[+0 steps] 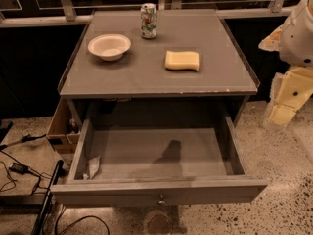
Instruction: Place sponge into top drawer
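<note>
Pale yellow sponge [182, 60] lies flat on the grey tabletop [146, 80], right of the white bowl [109, 46] and nearer the camera than the can [148, 20]. Below, the top drawer [127, 155] stands pulled out, with a crumpled scrap [93, 166] in its front left corner. Cream gripper [288, 99] hangs beyond the table's right side, well apart from the sponge; it is spread open

White round paper bowl [109, 46] sits far left on the flat grey bench [146, 77]. A printed drinks can [148, 20] stands upright just right of it, farther back. Black cables [19, 169] trail low at near left. The cream gripper [288, 94] hangs off the bench's right side.
</note>
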Robot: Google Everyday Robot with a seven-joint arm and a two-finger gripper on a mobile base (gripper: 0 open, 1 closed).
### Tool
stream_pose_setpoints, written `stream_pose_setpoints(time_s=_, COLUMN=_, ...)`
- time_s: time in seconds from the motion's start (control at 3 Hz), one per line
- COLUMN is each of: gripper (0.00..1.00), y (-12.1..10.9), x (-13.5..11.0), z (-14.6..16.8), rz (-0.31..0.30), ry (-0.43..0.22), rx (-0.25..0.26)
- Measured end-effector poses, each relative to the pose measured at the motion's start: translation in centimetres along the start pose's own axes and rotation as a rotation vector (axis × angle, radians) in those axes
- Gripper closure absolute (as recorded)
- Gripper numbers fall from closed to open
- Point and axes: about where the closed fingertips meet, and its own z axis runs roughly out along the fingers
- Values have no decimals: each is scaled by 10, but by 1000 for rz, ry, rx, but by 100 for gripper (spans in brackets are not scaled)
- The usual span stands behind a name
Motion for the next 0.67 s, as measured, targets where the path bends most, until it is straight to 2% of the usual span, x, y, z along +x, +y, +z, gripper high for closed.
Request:
stream_pose_setpoints(time_s=0.33, gripper=0, y=0, x=0, z=0, rz=0, ry=0, rx=0)
stream_pose_setpoints(time_s=0.67, gripper=0, y=-12, x=-3, z=1, rz=20, ry=-30, rx=43)
